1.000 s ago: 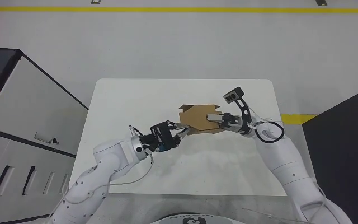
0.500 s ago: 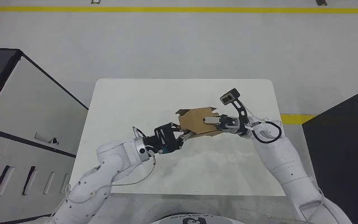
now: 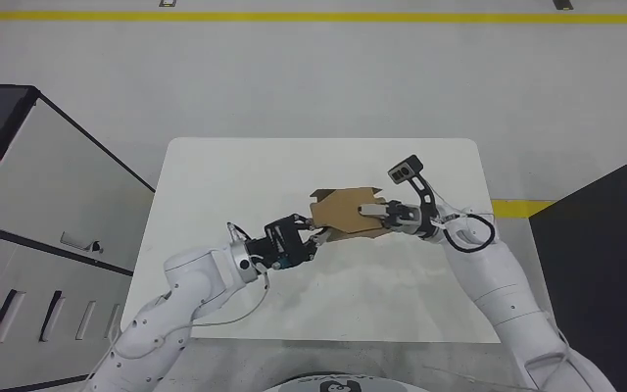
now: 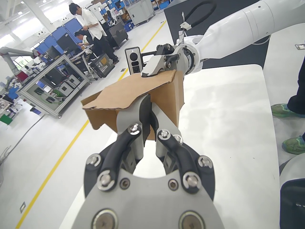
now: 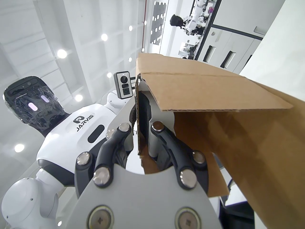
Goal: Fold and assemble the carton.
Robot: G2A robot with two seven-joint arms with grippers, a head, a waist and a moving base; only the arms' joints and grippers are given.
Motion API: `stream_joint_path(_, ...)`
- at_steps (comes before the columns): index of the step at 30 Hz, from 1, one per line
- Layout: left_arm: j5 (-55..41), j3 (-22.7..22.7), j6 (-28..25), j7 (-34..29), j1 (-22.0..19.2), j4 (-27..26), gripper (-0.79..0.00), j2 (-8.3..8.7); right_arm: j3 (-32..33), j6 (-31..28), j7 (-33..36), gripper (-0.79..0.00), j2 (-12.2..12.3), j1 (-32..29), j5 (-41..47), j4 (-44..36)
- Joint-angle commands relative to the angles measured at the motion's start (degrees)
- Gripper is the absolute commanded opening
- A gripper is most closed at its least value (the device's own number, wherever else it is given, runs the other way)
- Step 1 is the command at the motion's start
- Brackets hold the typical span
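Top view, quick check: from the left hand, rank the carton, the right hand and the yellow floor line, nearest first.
1. carton: gripped in the left hand, right at its fingertips.
2. right hand: across the carton, clamped on the opposite side.
3. yellow floor line: farthest, well past the far edge of the table.

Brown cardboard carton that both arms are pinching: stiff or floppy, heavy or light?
Probably light: the brown corrugated cardboard carton is carried by thin edge pinches from the left gripper and right gripper. Panels look stiff, but it likely hinges at the creases, since the flaps stand loose. The open shell may skew if pushed.
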Motion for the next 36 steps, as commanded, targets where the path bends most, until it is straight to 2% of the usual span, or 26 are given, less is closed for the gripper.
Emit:
stream_joint_path(1,0.08,0.3,-0.19,0.06,-0.14,0.08,-0.785,-0.02,-0.42,0.04,0.04,-0.785,-0.1,0.12,-0.09,0.02)
stream_joint_path(15,0.12,-1.02,0.2,0.53,0.33,-0.06,-0.785,0.22,0.42,-0.9,-0.89,-0.785,-0.06,-0.17,0.28,0.14)
stream_joint_path(36,0.8,0.34,-0.17,0.91,0.24,-0.02,-0.785,0.27,-0.56,-1.38,-1.38,-0.785,-0.45,-0.58,0.72,0.73)
